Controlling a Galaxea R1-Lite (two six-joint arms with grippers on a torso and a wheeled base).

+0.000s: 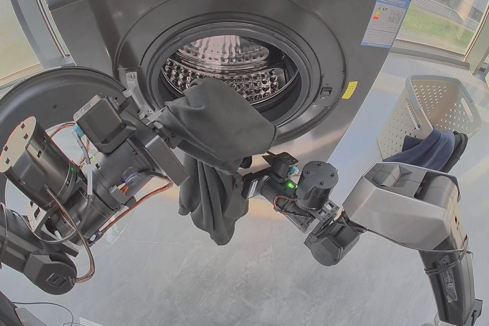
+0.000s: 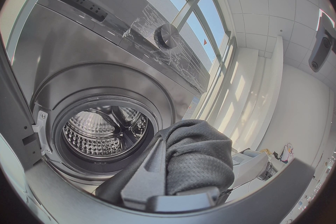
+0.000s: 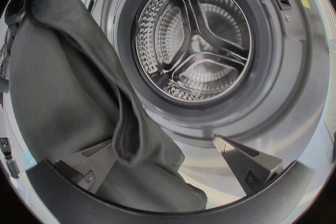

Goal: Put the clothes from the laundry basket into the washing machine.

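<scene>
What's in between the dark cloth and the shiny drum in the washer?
Only the washer's dark rubber door ring. In the left wrist view the cloth sits beside the open hole, with the drum past the ring.

At the back, the washing machine (image 1: 102, 21), with its door (image 1: 46, 92) swung open to the left side. Inside the round opening, the drum (image 1: 224, 62). Right in front of that opening, at its lower left edge, the cloth (image 1: 219, 123), draped over the left gripper (image 1: 160, 124) and hanging down past the opening's lower rim. Just to the right of the hanging cloth, the right gripper (image 3: 164, 146), partly under it. On the floor (image 1: 204, 281), right of the machine, 1 laundry basket (image 1: 433, 98), with more clothes (image 1: 428, 148) over its front rim.
</scene>
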